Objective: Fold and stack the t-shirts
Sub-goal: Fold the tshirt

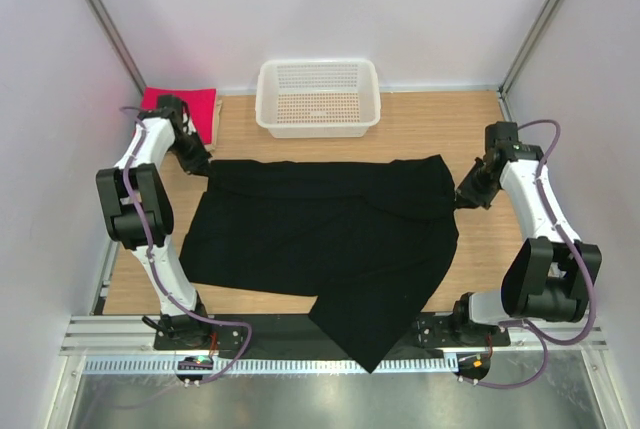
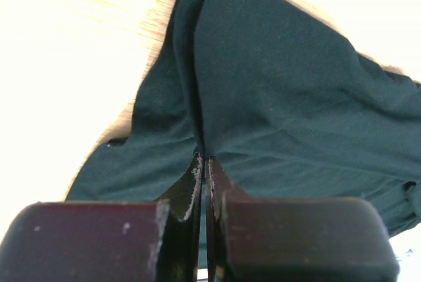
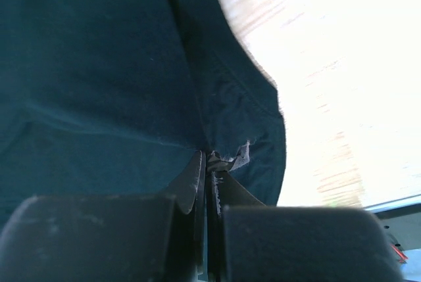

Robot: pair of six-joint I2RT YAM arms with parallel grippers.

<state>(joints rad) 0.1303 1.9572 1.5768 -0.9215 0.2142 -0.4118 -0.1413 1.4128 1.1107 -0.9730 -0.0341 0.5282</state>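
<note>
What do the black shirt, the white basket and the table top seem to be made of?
Black shirt: soft matte cloth, perhaps cotton; it creases and hangs over the table edge. White basket: smooth moulded plastic, judging by its even mesh. Table top: pale wood or wood-look laminate; grain lines show, but not which.

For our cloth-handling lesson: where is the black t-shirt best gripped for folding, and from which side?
Near its two far corners, each approached from its own outer side. The black t-shirt lies spread out with a straight far edge, so pinching both ends should keep it taut. The left gripper and right gripper are shut there.
</note>
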